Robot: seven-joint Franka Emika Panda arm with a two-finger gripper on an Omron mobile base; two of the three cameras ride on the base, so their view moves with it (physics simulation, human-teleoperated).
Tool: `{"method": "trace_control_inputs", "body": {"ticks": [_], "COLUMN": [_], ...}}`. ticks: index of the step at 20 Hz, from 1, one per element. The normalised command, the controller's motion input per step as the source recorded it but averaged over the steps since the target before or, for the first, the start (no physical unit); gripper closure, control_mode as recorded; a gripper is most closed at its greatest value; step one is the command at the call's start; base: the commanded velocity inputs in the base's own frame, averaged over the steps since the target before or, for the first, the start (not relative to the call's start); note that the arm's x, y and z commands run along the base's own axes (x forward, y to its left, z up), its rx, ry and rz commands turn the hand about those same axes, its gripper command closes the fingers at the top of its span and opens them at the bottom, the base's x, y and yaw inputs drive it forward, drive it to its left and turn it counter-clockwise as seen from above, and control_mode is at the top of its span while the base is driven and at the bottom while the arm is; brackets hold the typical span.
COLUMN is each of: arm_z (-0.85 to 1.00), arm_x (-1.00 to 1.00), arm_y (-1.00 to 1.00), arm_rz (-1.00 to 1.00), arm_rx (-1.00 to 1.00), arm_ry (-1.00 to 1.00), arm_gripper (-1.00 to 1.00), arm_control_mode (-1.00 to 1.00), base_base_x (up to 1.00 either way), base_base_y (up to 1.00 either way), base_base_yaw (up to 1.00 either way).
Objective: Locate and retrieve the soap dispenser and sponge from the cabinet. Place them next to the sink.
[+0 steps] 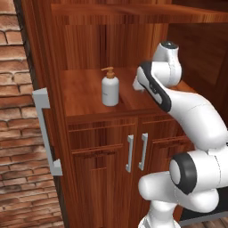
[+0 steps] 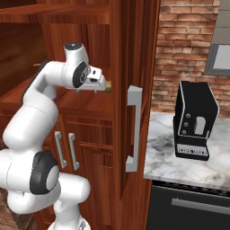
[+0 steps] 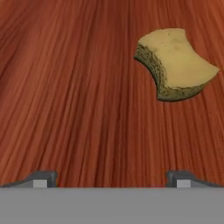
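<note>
The soap dispenser [image 1: 110, 89], a pale bottle with a tan pump, stands upright on the shelf of the reddish-brown cabinet [image 1: 102, 156]. Right of it my arm reaches into the niche. In the hand view the yellow sponge [image 3: 175, 63] lies flat on the wooden shelf, up and to the right of my gripper [image 3: 111, 181]. The gripper hangs above the shelf, open, with nothing between its fingertips [image 3: 41, 179]. A tan edge of the sponge [image 2: 108, 86] peeks out beside my hand in the right base view. The sink is out of view.
The niche's doors stand swung open on both sides, with silver handles [image 1: 46, 131] [image 2: 134, 130]. Two narrow lower doors [image 1: 136, 151] are closed. A black coffee machine [image 2: 194, 121] stands on the marble counter [image 2: 166, 157] to the right, above a black dishwasher front [image 2: 193, 206]. Brick walls flank the cabinet.
</note>
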Motion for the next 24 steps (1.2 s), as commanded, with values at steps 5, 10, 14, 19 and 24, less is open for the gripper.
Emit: {"method": "trace_control_inputs", "body": {"ticks": [5, 10, 14, 19, 24], "arm_z": [0.14, 0.36, 0.13, 0.0, -0.05], "arm_x": [0.18, 0.34, 0.52, 0.47, 0.4], "arm_y": [-0.22, -0.17, -0.18, -0.27, -0.22], "arm_rz": [0.0, 0.0, 0.0, 0.02, 0.07], "arm_rx": [0.0, 0.0, 0.0, 0.0, 0.0], "arm_ry": [-0.16, 0.05, 0.16, 0.11, 0.01], "arm_gripper": [-1.0, -1.0, -1.0, -1.0, -1.0], "arm_control_mode": [-1.0, -1.0, -1.0, -1.0, -1.0], "base_base_x": [0.0, 0.0, 0.0, 0.0, 0.0], "base_base_y": [0.0, 0.0, 0.0, 0.0, 0.0], "base_base_yaw": [0.0, 0.0, 0.0, 0.0, 0.0]}}
